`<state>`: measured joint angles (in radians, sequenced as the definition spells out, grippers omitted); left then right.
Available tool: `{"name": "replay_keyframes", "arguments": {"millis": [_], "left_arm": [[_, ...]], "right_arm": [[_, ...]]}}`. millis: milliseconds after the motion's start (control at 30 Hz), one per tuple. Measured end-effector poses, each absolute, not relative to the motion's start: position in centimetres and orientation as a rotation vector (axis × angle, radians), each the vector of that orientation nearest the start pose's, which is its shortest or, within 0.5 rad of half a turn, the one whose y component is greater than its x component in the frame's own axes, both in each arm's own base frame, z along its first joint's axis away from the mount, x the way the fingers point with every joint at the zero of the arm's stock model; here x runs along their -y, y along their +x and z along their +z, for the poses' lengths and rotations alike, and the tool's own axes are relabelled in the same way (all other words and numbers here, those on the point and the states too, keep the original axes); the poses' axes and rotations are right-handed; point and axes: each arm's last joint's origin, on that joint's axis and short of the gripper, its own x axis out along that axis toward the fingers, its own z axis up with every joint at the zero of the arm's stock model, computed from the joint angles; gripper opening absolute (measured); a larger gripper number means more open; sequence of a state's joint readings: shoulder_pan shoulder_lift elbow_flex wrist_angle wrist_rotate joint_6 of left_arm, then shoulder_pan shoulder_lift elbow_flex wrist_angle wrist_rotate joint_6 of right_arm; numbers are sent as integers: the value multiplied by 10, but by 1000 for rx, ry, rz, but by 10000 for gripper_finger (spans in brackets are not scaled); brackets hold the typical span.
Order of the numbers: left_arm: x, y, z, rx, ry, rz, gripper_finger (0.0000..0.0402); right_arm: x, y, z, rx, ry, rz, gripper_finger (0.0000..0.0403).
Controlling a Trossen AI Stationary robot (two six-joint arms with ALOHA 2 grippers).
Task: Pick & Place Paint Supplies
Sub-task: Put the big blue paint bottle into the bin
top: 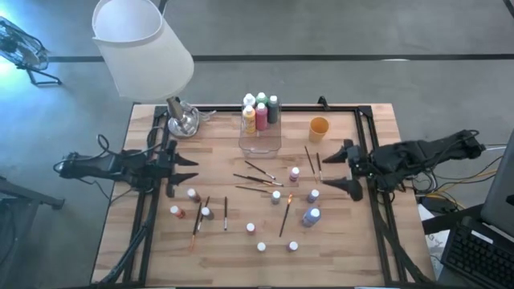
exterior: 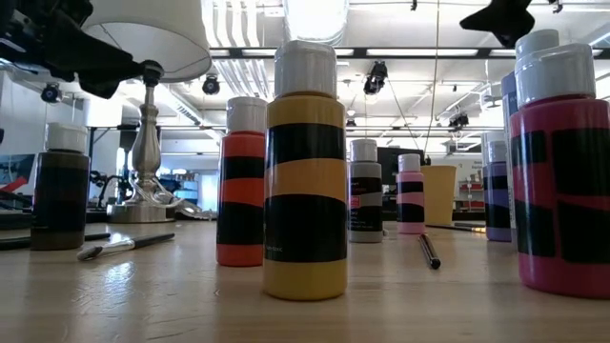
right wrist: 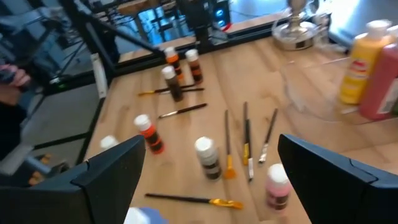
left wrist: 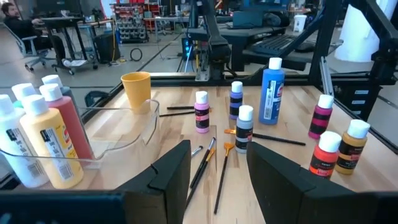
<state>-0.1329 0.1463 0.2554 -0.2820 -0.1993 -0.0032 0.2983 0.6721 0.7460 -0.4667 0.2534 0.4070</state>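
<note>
Five paint bottles (top: 259, 111) are seen standing in the clear box (top: 259, 138). About ten more bottles (top: 311, 215) and several paintbrushes (top: 284, 217) are scattered over the tabletop (top: 337, 241). One orange cup (top: 319, 127) is set near the box. The left gripper (top: 183, 170) and right gripper (top: 340, 169) are held with fingers spread, empty.

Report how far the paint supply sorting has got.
Partly done: a few larger bottles already stand in the clear box. Nothing is in hand: the left gripper and right gripper both hover open and empty at the table's sides. Left to do: many small bottles and the paintbrushes lie scattered across the table.
</note>
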Motion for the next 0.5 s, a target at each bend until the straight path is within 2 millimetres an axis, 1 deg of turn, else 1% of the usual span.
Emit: {"name": "replay_keyframes", "arguments": {"millis": [267,500], "left_arm": [[6,88,211,-168,-39,72,163],[6,88,211,-168,-33,73,163]], "right_arm": [[-58,146,300,-449,300,20,364],[-83,154,290,-500,293,56,364]]}}
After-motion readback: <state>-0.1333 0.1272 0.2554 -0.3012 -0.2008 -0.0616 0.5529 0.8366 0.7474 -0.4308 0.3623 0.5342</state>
